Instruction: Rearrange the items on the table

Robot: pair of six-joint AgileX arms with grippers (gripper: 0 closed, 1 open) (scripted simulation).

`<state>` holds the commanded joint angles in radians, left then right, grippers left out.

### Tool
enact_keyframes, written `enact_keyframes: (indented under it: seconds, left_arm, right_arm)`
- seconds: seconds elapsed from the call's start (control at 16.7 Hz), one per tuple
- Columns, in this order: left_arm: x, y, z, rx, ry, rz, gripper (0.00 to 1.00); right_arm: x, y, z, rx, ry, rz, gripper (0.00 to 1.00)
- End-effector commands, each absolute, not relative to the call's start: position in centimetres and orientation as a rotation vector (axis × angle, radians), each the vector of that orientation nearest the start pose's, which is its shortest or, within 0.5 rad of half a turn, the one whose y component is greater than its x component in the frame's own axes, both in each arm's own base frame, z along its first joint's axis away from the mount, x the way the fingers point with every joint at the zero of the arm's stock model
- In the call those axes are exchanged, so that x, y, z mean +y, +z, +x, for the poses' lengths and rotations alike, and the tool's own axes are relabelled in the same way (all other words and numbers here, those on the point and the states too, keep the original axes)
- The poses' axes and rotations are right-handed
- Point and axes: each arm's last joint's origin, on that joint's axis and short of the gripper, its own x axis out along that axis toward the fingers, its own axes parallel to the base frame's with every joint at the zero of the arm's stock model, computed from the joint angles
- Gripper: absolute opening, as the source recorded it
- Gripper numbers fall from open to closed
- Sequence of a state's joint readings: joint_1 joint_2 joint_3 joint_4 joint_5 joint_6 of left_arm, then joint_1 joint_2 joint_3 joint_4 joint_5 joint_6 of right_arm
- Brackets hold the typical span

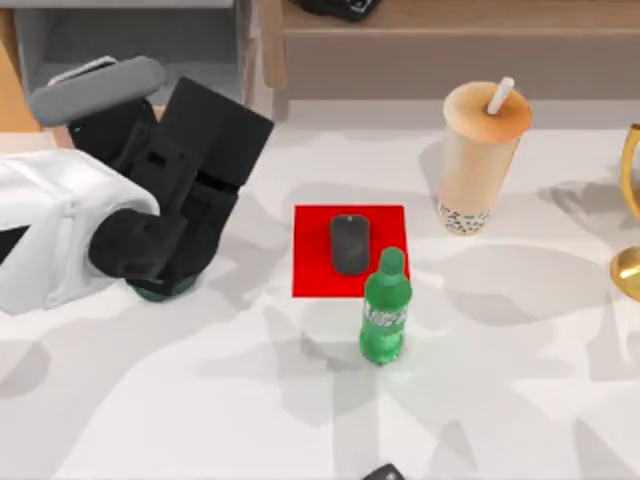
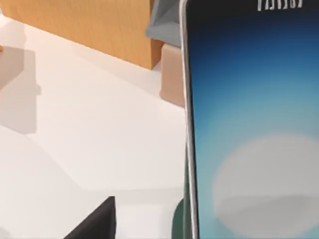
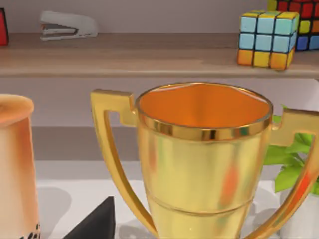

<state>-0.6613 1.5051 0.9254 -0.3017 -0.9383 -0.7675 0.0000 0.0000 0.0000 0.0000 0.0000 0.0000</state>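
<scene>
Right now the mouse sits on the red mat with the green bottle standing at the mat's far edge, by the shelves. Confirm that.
Not quite. The mouse does sit on the red mat, but the green bottle stands at the mat's near corner, away from the shelves, as the top view shows.

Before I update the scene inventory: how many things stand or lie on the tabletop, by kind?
Drinks: 2, bubble-tea cup and green soda bottle
Electronics: 1, mouse
Mats: 1, red mat
Trophies: 1, gold trophy
Phone stands: 1, phone stand
Plants: 1, potted plant
Total: 7
</scene>
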Motion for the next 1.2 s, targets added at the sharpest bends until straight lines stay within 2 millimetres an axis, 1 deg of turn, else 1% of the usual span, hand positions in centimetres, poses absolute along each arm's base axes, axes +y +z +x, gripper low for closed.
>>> enact_keyframes:
  seconds: [0.12,0.24,0.48,0.66,0.78,0.9,1.2]
  left_arm:
    - [-15.6,20.9,24.5,0.507,0.431,-0.088,1.00]
    - [-14.2,20.3,23.2,0.561,0.376,-0.058,1.00]
    - [-10.5,18.6,19.9,0.658,0.238,-0.009,1.00]
    - [-7.5,17.4,17.2,0.668,0.124,-0.008,1.00]
    - [-5.7,16.8,15.5,0.627,0.057,-0.022,1.00]
    - [-4.2,16.3,14.1,0.547,0.007,-0.040,1.00]
    - [-1.5,15.8,11.7,0.245,-0.033,-0.046,1.00]
  right_arm:
    - [-0.1,16.0,10.6,0.000,0.000,0.000,1.00]
    - [-0.1,16.0,10.6,0.000,0.000,0.000,1.00]
    - [-0.1,16.0,10.6,0.000,0.000,0.000,1.00]
    - [-0.1,16.0,10.6,0.000,0.000,0.000,1.00]
    - [-0.1,16.0,10.6,0.000,0.000,0.000,1.00]
    - [-0.1,16.0,10.6,0.000,0.000,0.000,1.00]
    - [-0.1,16.0,10.6,0.000,0.000,0.000,1.00]
